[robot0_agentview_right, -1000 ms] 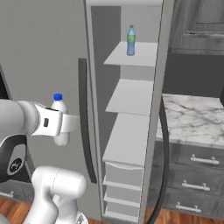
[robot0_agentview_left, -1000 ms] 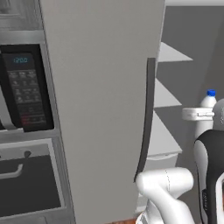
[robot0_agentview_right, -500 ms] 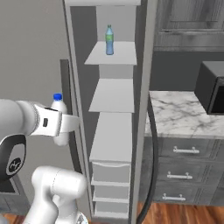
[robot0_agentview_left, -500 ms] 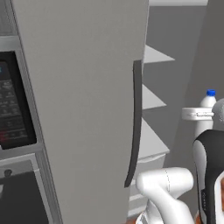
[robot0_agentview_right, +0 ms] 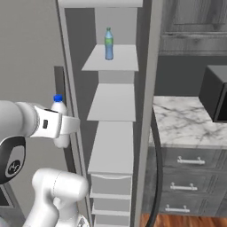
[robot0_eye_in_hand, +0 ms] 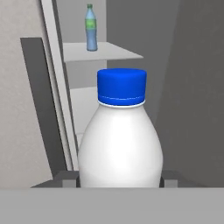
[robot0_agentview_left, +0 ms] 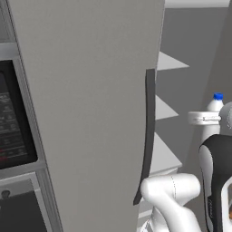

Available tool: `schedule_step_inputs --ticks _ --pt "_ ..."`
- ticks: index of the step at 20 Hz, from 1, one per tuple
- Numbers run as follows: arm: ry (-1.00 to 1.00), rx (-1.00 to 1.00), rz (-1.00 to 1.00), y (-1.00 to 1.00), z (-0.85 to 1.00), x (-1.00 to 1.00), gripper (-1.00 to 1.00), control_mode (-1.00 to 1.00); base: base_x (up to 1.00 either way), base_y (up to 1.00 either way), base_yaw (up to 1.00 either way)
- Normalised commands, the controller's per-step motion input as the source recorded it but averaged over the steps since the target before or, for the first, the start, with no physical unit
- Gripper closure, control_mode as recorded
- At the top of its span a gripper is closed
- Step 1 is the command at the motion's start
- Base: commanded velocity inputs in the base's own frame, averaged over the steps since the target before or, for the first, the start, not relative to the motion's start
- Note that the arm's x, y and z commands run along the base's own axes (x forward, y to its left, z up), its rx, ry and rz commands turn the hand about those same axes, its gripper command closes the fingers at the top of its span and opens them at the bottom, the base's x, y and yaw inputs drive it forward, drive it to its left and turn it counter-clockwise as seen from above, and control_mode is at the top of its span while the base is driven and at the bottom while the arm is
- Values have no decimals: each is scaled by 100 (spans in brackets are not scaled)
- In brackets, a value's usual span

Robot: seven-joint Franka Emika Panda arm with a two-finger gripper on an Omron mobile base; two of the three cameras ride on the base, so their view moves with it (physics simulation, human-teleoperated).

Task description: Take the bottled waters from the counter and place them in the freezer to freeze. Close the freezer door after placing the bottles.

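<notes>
My gripper (robot0_eye_in_hand: pixel 120 179) clamped on white bottle (robot0_eye_in_hand: pixel 120 148), held upright, arm folded beside open freezer (robot0_agentview_right: pixel 113 115). I see blue bottle (robot0_agentview_right: pixel 108 43) standing on top shelf (robot0_agentview_right: pixel 122 60).

In the hand view the end effector (robot0_eye_in_hand: pixel 119 180) fingertips hide the lower part of the white bottle; its base is cut off below. The blue bottle (robot0_agentview_right: pixel 108 43) on the top shelf (robot0_agentview_right: pixel 111 60) is too small for label detail. The microwave (robot0_agentview_right: pixel 215 93) on the counter (robot0_agentview_right: pixel 186 124) runs off the right edge.
</notes>
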Motion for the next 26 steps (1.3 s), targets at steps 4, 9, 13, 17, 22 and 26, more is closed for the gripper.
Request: schedule_step_inputs --ticks 4,9,13,17,22,26 --pt "0 0 0 0 0 0 100 100 6 -7 4" --pt "0 0 0 0 0 0 100 100 15 -25 3" --pt "0 0 0 0 0 0 100 100 17 -30 4" --pt "0 0 0 0 0 0 100 100 17 -37 4" --pt "0 0 0 0 0 0 100 100 20 -35 3" --pt "0 0 0 0 0 0 100 100 18 -26 5"
